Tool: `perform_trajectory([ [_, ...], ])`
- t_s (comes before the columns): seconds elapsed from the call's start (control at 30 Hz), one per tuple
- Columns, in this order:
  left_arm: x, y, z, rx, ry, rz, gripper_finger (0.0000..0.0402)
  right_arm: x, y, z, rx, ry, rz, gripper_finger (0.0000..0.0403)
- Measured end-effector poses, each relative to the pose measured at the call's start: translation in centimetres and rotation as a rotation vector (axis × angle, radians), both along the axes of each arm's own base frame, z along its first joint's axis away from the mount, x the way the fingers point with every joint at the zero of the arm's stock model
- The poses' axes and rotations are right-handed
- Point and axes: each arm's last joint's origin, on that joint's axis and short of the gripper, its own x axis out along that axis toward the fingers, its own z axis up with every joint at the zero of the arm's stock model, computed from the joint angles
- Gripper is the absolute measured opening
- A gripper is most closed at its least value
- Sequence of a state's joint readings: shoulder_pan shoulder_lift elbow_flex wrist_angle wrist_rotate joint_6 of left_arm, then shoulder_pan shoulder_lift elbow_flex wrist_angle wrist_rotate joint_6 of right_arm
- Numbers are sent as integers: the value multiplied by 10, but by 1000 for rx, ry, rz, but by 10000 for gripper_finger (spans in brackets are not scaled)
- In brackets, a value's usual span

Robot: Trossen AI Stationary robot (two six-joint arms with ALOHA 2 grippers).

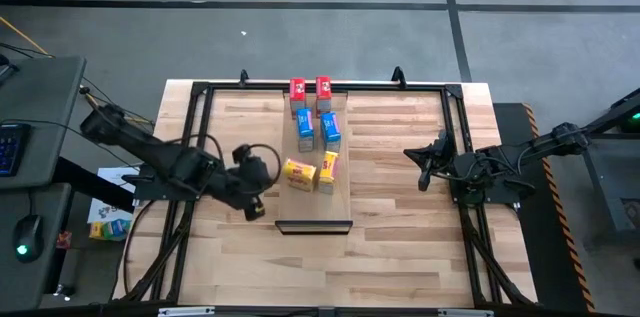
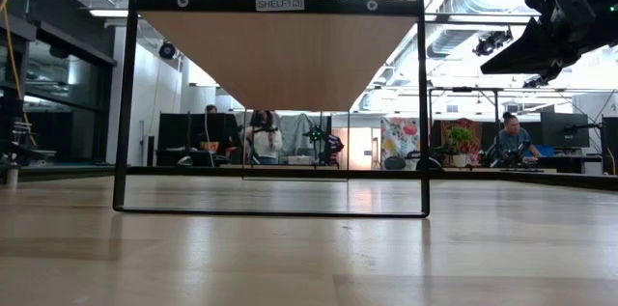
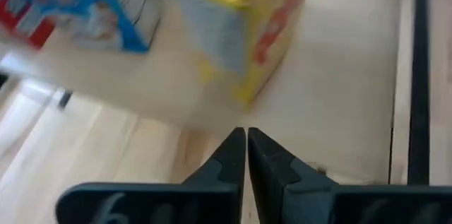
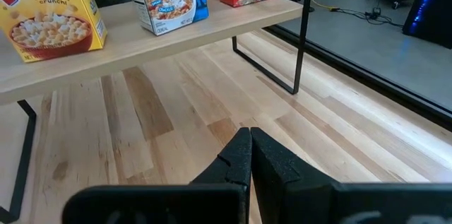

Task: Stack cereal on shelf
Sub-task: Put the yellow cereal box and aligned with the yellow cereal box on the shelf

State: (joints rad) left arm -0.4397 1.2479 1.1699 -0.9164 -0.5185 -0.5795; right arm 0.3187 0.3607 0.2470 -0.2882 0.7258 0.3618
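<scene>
I count six cereal boxes on the shelf (image 1: 312, 195): two red (image 1: 297, 89), two blue (image 1: 305, 123), two yellow (image 1: 298, 172).

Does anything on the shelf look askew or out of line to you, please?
Yes. The left yellow box lies turned at an angle, out of line with the other boxes. The red pair and blue pair sit squarer along the shelf. The left claw, shut and empty, is beside the shelf near that box.
</scene>
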Motion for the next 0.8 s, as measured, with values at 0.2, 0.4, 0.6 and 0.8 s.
perform_trajectory([
  [0.2,10,-10,-32,-18,-216,-120,2,0,0,0,-1,0,0,0],
  [0.4,17,-11,-40,-1,-318,-164,1,0,0,0,-1,2,0,0],
  [0.6,18,-8,-41,47,-324,-127,0,0,0,-1,-1,11,-1,0],
  [0.8,17,-8,-43,67,-314,-102,0,-1,0,-1,8,10,-5,0],
])
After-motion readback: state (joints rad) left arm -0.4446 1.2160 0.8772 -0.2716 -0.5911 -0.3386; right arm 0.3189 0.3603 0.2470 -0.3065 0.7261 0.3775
